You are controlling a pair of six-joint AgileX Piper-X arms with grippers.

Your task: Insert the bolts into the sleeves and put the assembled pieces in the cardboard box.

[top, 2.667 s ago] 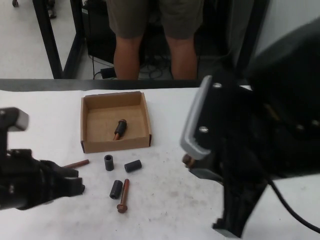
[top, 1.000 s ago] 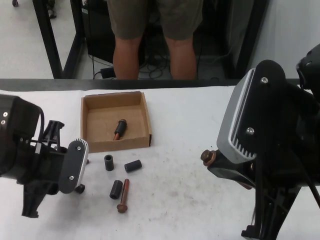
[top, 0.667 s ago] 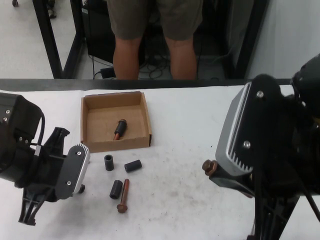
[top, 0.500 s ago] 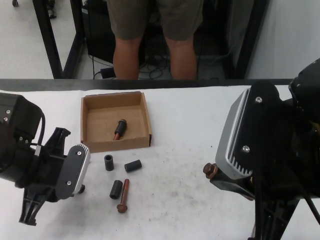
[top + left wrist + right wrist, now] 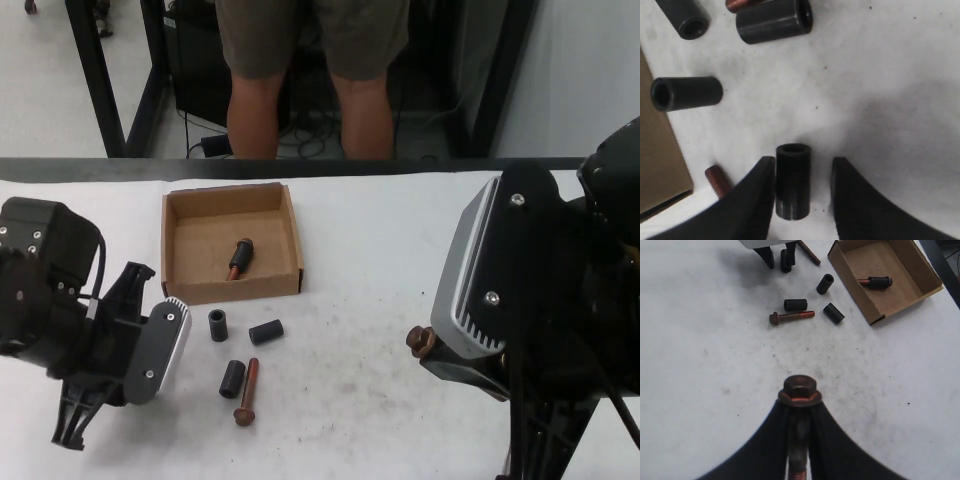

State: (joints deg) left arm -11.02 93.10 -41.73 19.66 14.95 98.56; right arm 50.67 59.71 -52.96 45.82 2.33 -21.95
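Slides toward 3 o'clock, brackets a sleeve [image 5: 793, 182] with left tool [image 5: 802, 166] parted, keeps bolt [image 5: 799, 391] pinched in right tool [image 5: 800, 409], sets up grasp before insertion.

- Text, labels, brands, numbers, signs: nothing legible is showing in any view.
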